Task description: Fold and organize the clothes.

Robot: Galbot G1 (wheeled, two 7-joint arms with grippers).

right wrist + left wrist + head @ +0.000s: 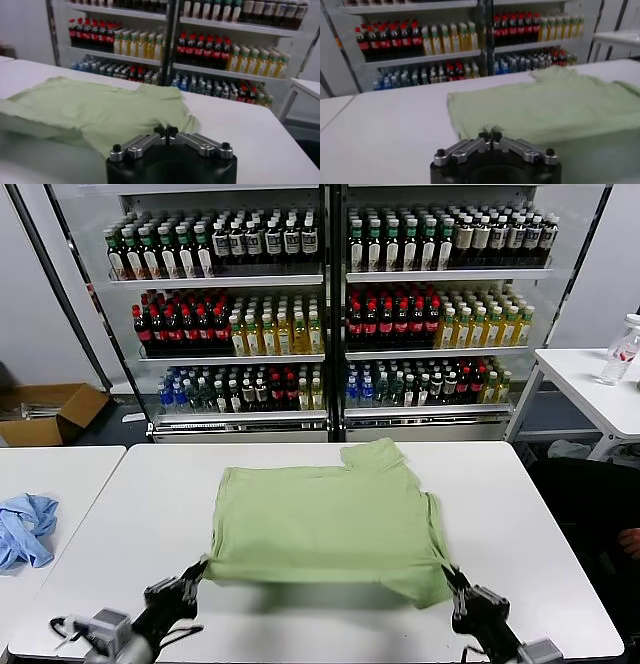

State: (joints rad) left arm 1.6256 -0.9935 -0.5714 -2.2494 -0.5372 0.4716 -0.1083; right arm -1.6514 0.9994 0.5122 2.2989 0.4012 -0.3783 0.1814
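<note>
The table (110,514) carries the shirt (325,524) at its middle, spread flat over most of its area with one sleeve toward the fridge (330,304) and the near hem raised off the surface, a shadow under it; both arms work at that hem, the left gripper (190,582) at the near left corner and the right gripper (452,586) at the near right corner. The step in hand looks like a fold of the near edge over toward the far edge; to do it well the two grippers should rise and travel together at one height and pace, so the hem stays taut and straight between them, and should lay it square across the middle of the shirt before letting go; uneven speed would skew the crease. In the wrist views each gripper's fingers are closed tight, tips together, pinching the green cloth; a blue cloth (25,529) lies well apart on the neighbouring table.
</note>
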